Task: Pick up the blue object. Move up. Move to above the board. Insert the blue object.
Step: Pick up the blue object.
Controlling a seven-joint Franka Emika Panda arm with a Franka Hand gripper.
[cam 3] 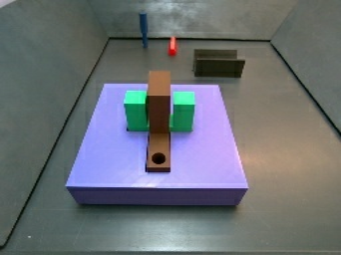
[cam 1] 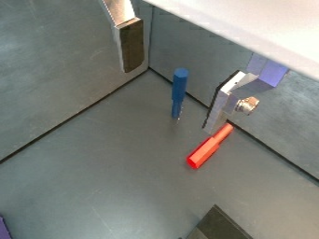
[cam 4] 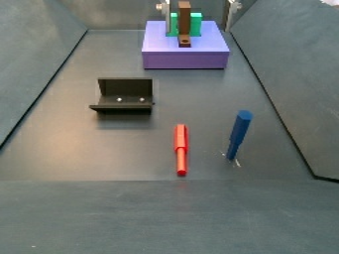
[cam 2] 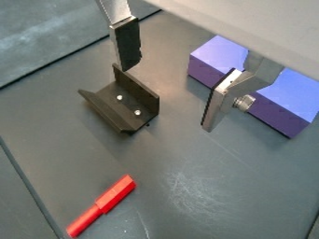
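Note:
The blue object [cam 1: 180,91] is a slim peg standing upright on the grey floor near a wall. It also shows in both side views [cam 3: 144,30] [cam 4: 239,135]. My gripper [cam 1: 173,93] is open and empty, well above the floor, and the peg shows in the gap between its fingers [cam 1: 130,45] from above. In a wrist view the gripper [cam 2: 169,93] hangs between the fixture and the lavender slab. The brown board [cam 3: 159,125] lies along the slab, with its round hole [cam 3: 160,159] at one end.
A red peg [cam 1: 210,147] [cam 4: 181,149] lies flat beside the blue one. The fixture [cam 2: 122,105] [cam 4: 123,95] stands on the floor. The lavender slab [cam 3: 200,169] [cam 2: 256,79] carries a green block [cam 3: 135,110] showing on both sides of the board. Grey walls enclose the floor.

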